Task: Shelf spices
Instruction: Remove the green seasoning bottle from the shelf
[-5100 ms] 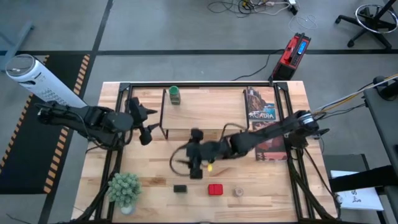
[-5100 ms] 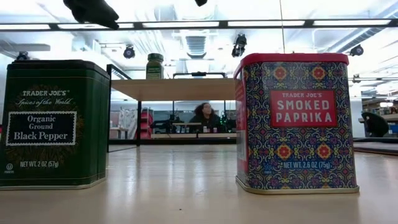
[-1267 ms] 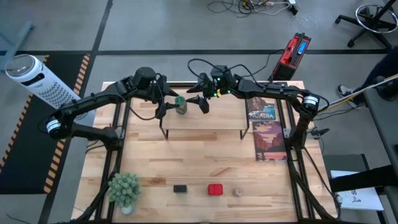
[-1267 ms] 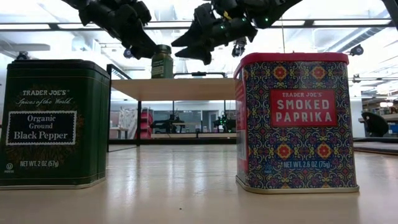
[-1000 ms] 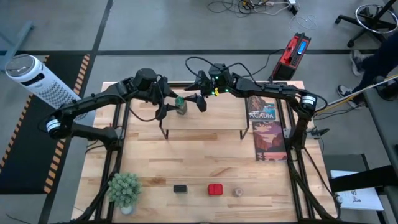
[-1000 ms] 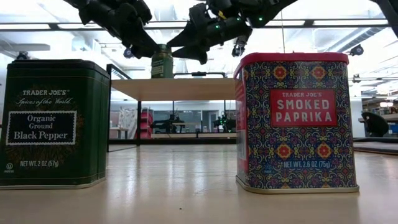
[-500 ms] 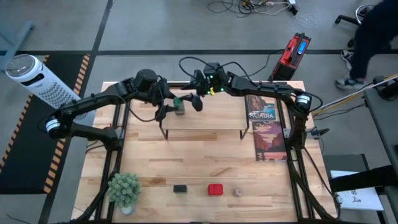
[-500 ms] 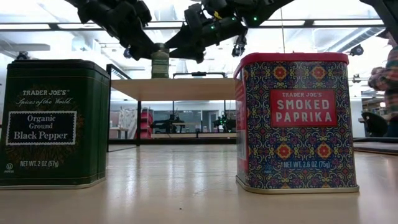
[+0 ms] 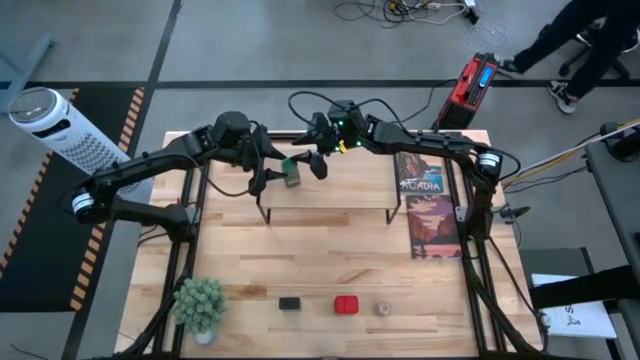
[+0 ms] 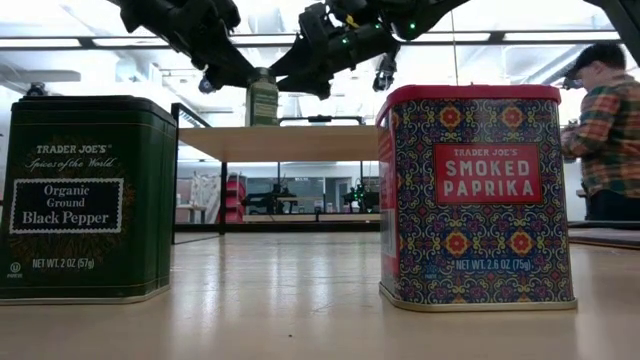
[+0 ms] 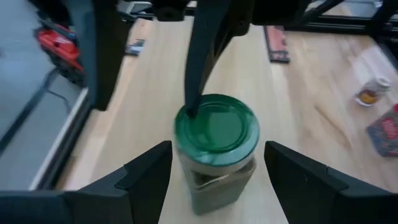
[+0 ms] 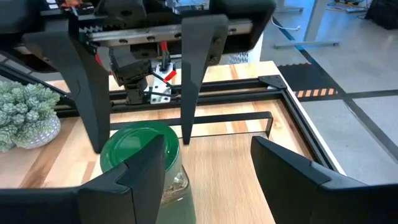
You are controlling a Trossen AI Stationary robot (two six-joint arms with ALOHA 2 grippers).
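Left gripper [image 11: 211,168]: jaws spread wide around the green-capped jar [image 9: 291,171], apparently not touching.
Right gripper [image 12: 205,165]: jaws spread, one finger beside the jar.

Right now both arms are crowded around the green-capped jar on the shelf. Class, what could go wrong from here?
1. The left gripper straddles the green-capped jar with open fingers and the right gripper has one finger beside it; they may collide.
2. A finger from the other arm touches the jar's cap in the left wrist view; a nudge could tip it.
3. The jar stands near the shelf edge and could fall.
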